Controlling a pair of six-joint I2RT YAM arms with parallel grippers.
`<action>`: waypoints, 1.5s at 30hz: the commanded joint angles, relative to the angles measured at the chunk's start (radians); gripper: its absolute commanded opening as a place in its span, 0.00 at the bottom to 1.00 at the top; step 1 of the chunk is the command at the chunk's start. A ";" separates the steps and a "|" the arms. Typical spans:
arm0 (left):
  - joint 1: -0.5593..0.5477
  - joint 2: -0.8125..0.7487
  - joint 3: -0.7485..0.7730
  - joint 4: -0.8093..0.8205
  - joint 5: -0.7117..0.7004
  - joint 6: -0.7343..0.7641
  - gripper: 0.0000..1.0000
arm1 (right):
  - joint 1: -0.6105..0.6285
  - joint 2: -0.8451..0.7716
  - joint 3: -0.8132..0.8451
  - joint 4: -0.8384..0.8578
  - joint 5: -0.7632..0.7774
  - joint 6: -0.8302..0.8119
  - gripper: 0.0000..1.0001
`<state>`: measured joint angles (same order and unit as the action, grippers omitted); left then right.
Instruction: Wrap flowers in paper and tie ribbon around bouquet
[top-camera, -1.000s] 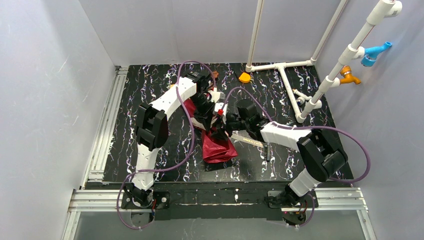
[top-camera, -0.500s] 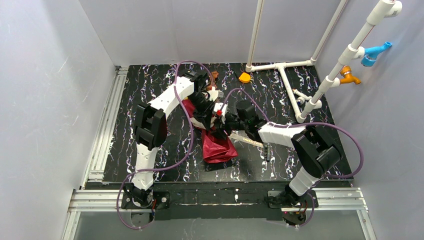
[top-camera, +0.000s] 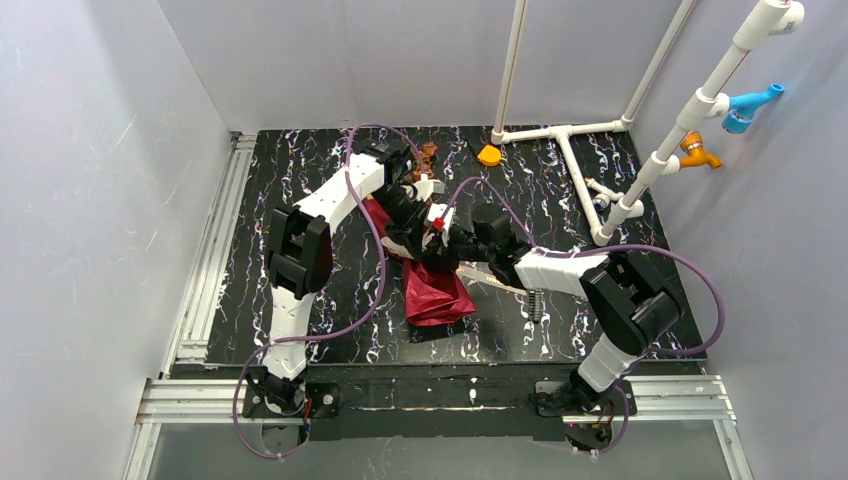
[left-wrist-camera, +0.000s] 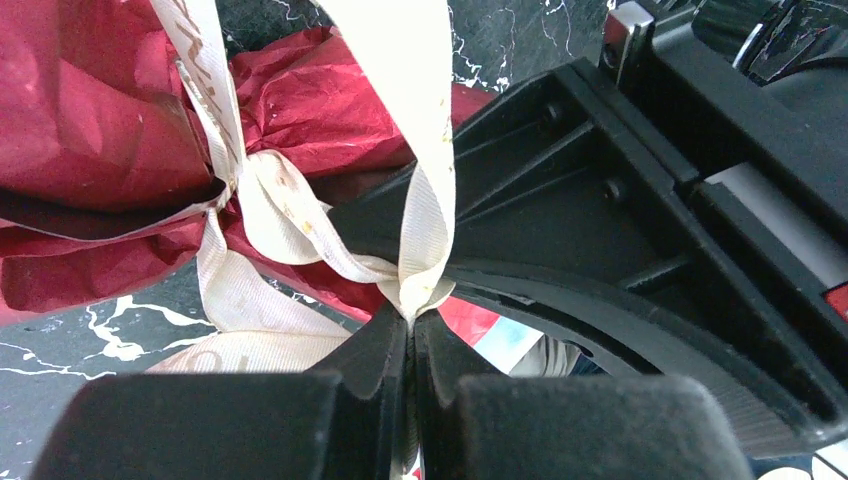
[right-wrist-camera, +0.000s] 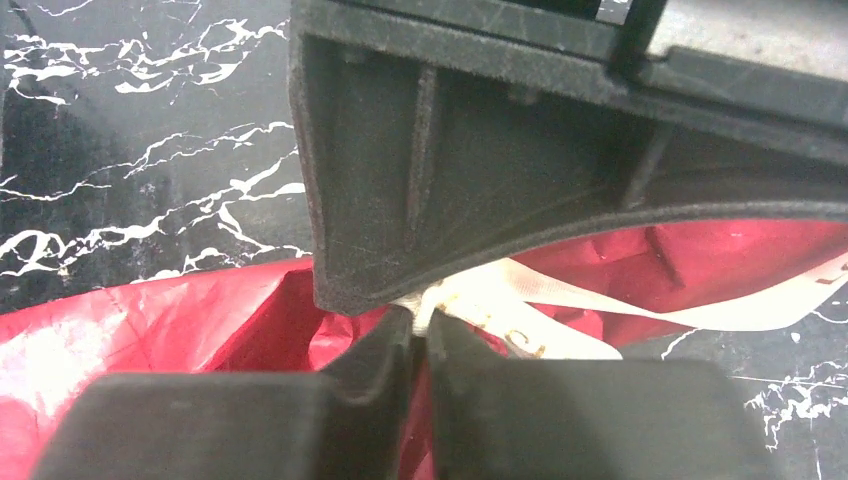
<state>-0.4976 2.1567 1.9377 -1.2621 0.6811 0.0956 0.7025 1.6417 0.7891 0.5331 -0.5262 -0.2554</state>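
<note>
The bouquet lies mid-table as a crinkled red paper (top-camera: 436, 292) cone, and brownish blooms of the flowers (top-camera: 428, 152) peek out at its far end behind the left arm. The beige ribbon (left-wrist-camera: 425, 110) is wound and crossed round the paper (left-wrist-camera: 90, 110). My left gripper (left-wrist-camera: 410, 322) is shut on a folded loop of the ribbon. My right gripper (right-wrist-camera: 420, 322) is shut on the ribbon (right-wrist-camera: 530, 295) just under the left gripper's finger, above the paper (right-wrist-camera: 150, 330). Both grippers meet over the cone's waist (top-camera: 437, 240). A loose ribbon tail (top-camera: 495, 278) trails right.
A small orange cap (top-camera: 488, 155) sits at the back. White pipework (top-camera: 575, 170) stands on the right side of the black marbled table (top-camera: 300, 180). A small dark comb-like piece (top-camera: 536, 303) lies right of the cone.
My right gripper has closed onto the ribbon beside the left gripper. The left arm has shifted slightly back and left, still holding its loop.
</note>
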 joint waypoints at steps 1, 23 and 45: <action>-0.001 -0.031 -0.015 -0.016 0.034 -0.003 0.00 | 0.007 0.020 0.034 0.051 0.009 0.018 0.05; 0.020 -0.213 -0.121 0.153 -0.191 -0.081 0.40 | 0.007 0.021 0.112 -0.147 -0.014 -0.013 0.01; 0.157 -0.749 -0.777 0.698 -0.590 -0.799 0.65 | 0.007 0.018 0.160 -0.247 -0.016 -0.042 0.01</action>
<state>-0.3393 1.4693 1.2514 -0.6460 0.1440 -0.4931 0.7025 1.6623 0.8948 0.2993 -0.5266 -0.2844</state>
